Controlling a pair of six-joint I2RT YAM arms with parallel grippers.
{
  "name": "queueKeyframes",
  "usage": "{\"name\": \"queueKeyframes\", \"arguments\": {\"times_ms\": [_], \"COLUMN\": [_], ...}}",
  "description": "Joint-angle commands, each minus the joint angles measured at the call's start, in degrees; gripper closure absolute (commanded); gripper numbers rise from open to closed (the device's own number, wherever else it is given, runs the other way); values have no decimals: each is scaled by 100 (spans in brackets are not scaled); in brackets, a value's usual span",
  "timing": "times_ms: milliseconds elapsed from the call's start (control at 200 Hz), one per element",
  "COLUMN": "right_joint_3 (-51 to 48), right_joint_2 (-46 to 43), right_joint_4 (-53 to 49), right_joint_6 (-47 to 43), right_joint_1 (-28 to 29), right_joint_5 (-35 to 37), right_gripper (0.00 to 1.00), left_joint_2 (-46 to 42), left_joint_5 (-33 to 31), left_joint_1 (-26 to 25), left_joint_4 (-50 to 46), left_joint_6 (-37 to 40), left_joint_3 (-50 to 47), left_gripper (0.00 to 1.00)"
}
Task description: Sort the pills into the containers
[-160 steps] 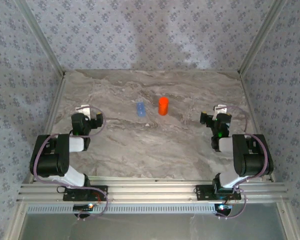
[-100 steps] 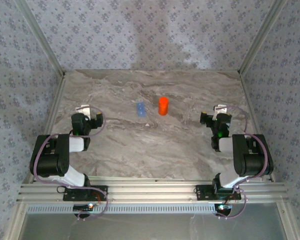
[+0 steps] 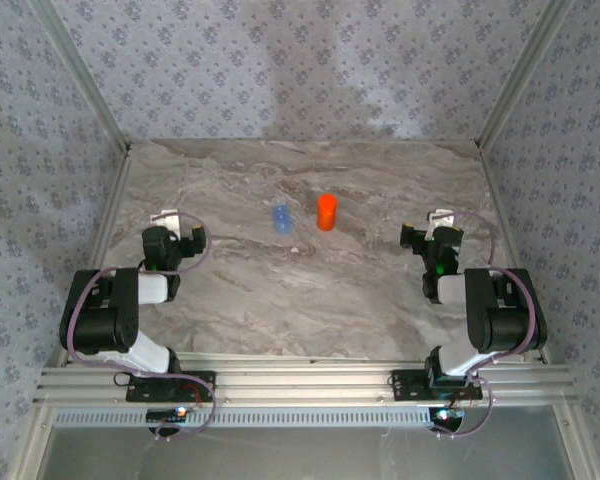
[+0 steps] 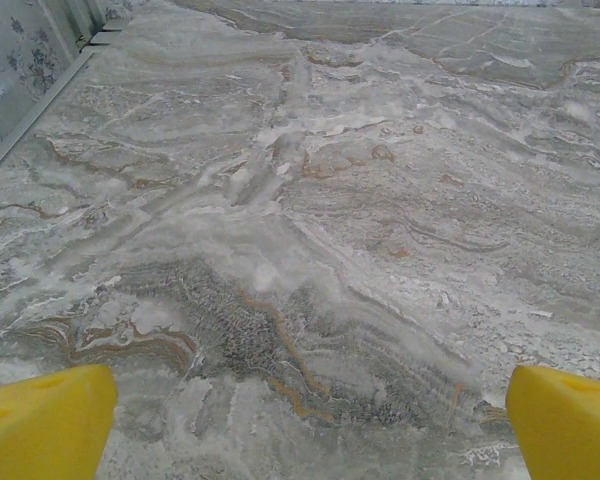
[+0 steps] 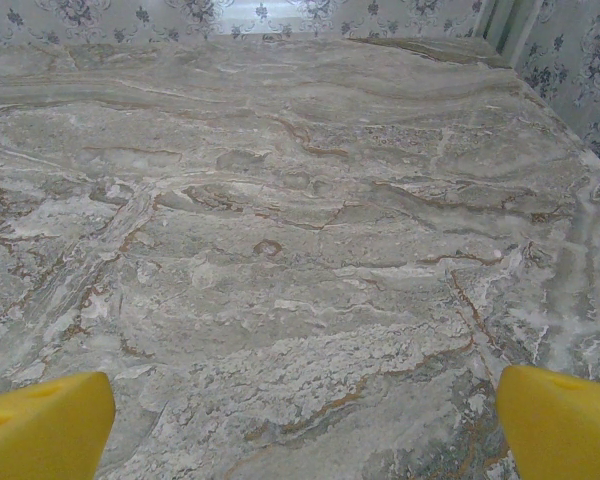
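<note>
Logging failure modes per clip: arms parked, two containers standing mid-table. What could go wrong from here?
The bright orange cylindrical bottle and the pale blue translucent container stand close together, so a reach for one may topple the other.
The blue one looks faint against the grey marbled table, so its position could be misjudged.

The bright orange cylindrical bottle with a red-orange cap [image 3: 326, 212] stood upright mid-table. Just left of it, apart by a narrow gap, stood the smaller pale blue translucent container [image 3: 279, 219]. From my left gripper [image 3: 176, 220], bare grey veined marble tabletop [image 3: 280, 290] ran to the blue container. From my right gripper [image 3: 432, 224], bare marble ran straight to the orange bottle. Patterned side walls [image 3: 50, 200] closed the table well left and right of it.
</note>
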Motion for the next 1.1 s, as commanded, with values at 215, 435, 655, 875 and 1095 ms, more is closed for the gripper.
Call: {"name": "queueKeyframes", "arguments": {"times_ms": [215, 435, 655, 875, 1095], "right_joint_3": [-134, -58, 2079, 2678, 3616], "right_joint_2": [-85, -885, -1415, -1398, -1487], "right_joint_4": [231, -660, -5563, -6056, -6987], "right_joint_6": [-1, 195, 2751, 3095, 2993], "right_joint_1": [-75, -102, -505, -1121, 74], "right_joint_5": [-19, 385, 683, -1666, -1952], "right_gripper": [0, 0, 0, 0, 3], "left_joint_2": [-221, -1069, -2259, -3428, -3817], "left_joint_5": [406, -21, -569, -680, -466], "left_joint_1": [87, 87, 79, 48, -1], "left_joint_4": [-140, -886, -2556, -4290, -5854], "left_joint_6": [-30, -295, -865, -1061, -1212], "left_joint_3": [99, 39, 207, 496, 1099], "left_gripper": [1, 0, 0, 0, 0]}}
